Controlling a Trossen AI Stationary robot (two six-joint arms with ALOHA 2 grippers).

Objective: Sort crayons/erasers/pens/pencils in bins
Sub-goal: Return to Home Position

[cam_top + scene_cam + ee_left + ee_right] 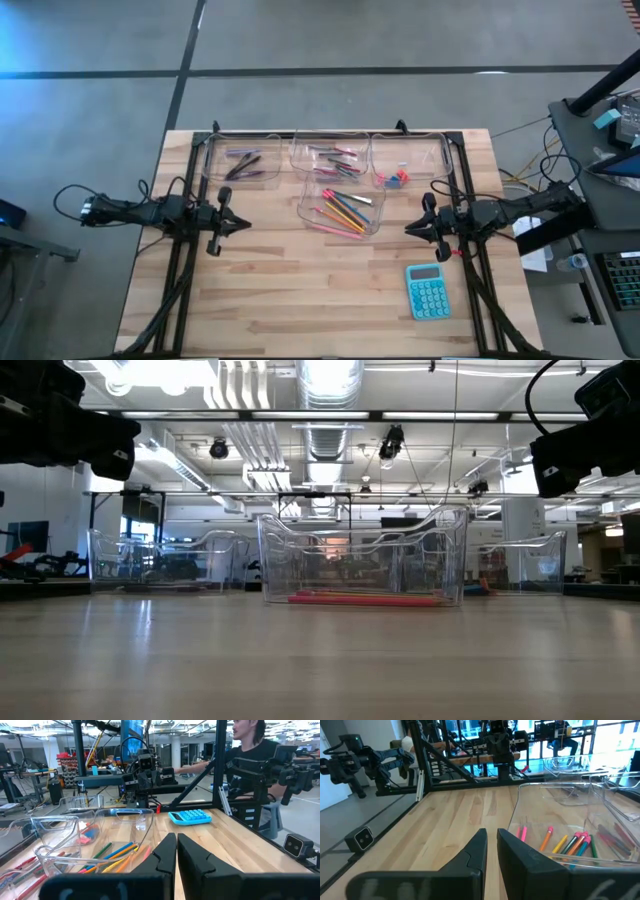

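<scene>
Wooden table (300, 300) carries four clear bins: three in a row along the far edge, left bin (240, 160), middle bin (328, 158), right bin (408, 163), and a fourth bin (342, 207) set nearer, just in front of the middle one. Left arm sits at the table's left side, left gripper (238, 225) above bare wood, clear of the bins, fingers pressed nearly together with only a thin slit between them in its wrist view, holding nothing. Right arm mirrors it at the right side, right gripper (412, 229) near the fourth bin's right end, fingers likewise almost closed on nothing. Teal calculator (428, 291) lies on the near right of the table, well apart from the bins. Pencils (342, 212), orange, yellow, green and pink, lie in the fourth bin. Pens (243, 165), dark sticks, lie in the left bin. Crayons (335, 160), pink, red and dark, lie in the middle bin. Erasers (396, 180), small red and blue chunks, lie at the near-left corner of the right bin.
</scene>
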